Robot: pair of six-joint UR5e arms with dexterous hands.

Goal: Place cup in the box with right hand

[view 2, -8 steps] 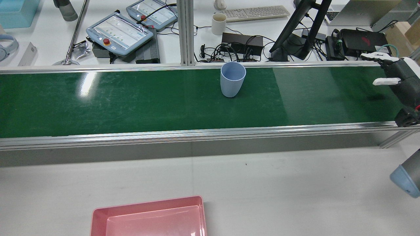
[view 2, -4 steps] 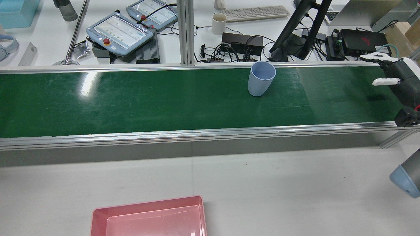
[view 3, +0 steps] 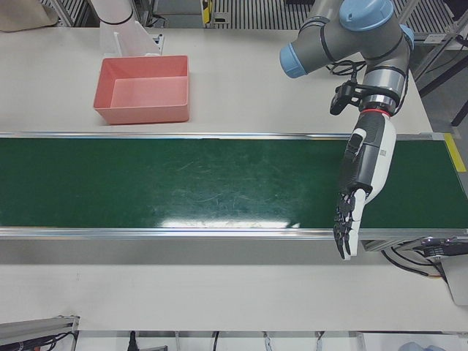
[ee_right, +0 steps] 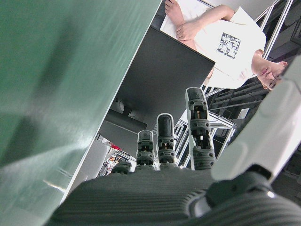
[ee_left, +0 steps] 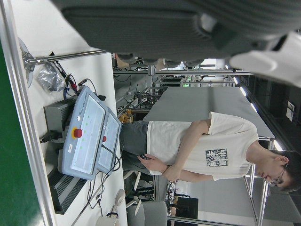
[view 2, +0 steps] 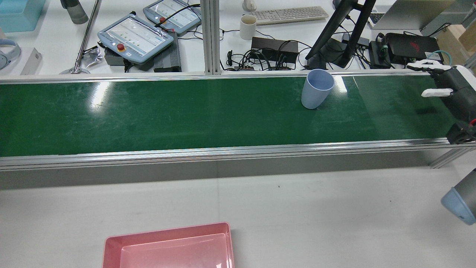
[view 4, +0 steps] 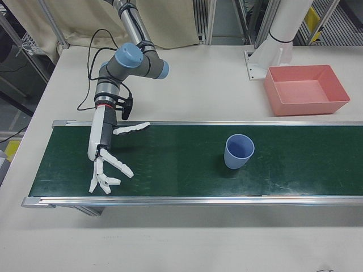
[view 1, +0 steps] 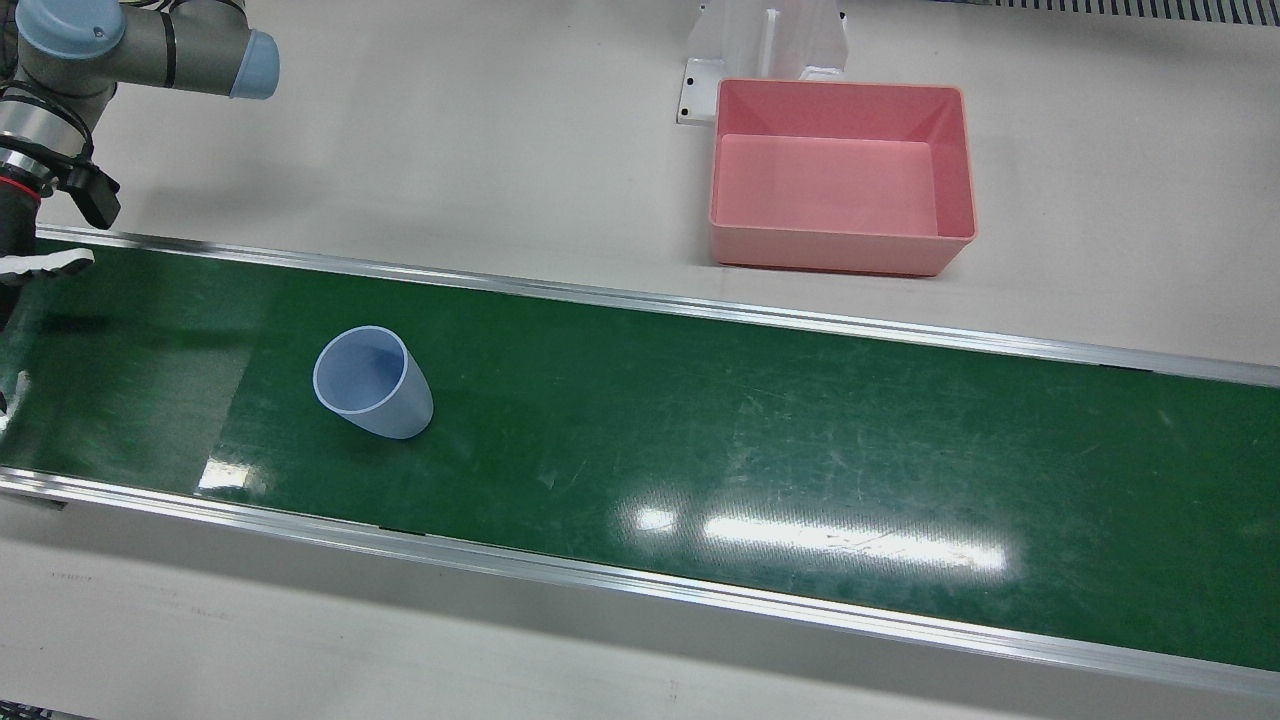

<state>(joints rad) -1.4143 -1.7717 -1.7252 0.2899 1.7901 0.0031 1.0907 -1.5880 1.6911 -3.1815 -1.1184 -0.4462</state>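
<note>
Here a glossy green belt (view 1: 760, 420) carries the upright cup (view 1: 374, 382).

1. You have bright, even overhead light in every view; nothing is dim

2. On the green belt (view 1: 700, 420) you get white glare streaks in the front view, and smaller glare patches in the rear view near the belt's far edge

3. The cup (view 1: 372, 383) is sharp in the front view and casts only a faint, soft shadow

4. A darker band of shade lies across the belt end under the right hand (view 4: 105, 170)

5. The white table (view 1: 500, 130) looks slightly washed out

6. In the right hand view the nearest dark part of the hand is blurred, and the belt beside it is soft

7. The left hand view has its closest parts out of focus too
</note>
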